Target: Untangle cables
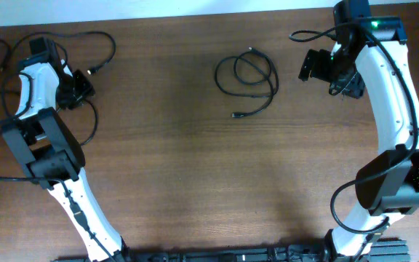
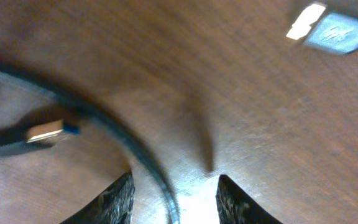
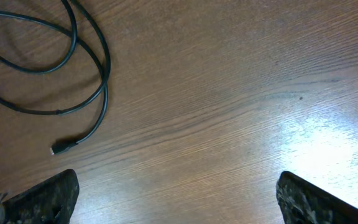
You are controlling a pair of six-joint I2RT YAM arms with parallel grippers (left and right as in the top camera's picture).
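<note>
right jaws wide apart, empty, black cable (image 3: 107,78) up-left of them; left jaws open astride second cable (image 2: 138,152)

The overhead camera looks straight down on the whole table (image 1: 195,167), with my two arms reaching in from its lower edge. My left wrist camera sits very close to the wood, blurred, looking past my left gripper (image 2: 174,199) at a black cable (image 2: 123,140) and a USB plug (image 2: 45,132). My right wrist camera hangs higher and faces down between the spread fingers of my right gripper (image 3: 179,196). It shares the looped cable (image 3: 106,81) with the overhead view.
</note>
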